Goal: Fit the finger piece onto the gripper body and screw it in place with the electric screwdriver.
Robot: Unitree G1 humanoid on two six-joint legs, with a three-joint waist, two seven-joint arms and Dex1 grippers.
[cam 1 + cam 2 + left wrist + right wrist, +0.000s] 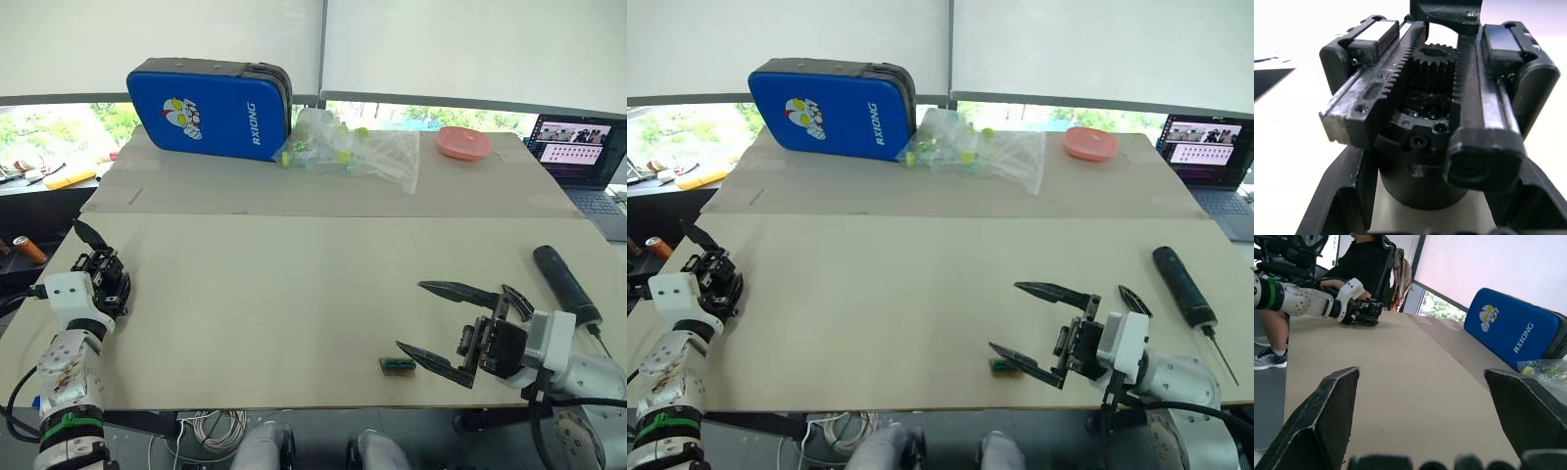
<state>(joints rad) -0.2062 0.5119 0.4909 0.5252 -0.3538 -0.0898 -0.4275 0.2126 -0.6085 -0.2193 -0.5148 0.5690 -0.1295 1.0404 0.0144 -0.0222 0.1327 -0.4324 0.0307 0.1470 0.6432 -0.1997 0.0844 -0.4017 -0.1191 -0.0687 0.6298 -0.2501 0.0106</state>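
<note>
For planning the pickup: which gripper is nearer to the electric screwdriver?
Right. The right gripper hovers just beside the electric screwdriver; the left gripper is across the table, holding the gripper body.

The white-bodied right gripper (439, 320) with two long black claw fingers is held low and level with its fingers spread wide apart, while the white-bodied left gripper (101, 274) is clamped around the small black mechanical gripper body (1425, 122)
</note>
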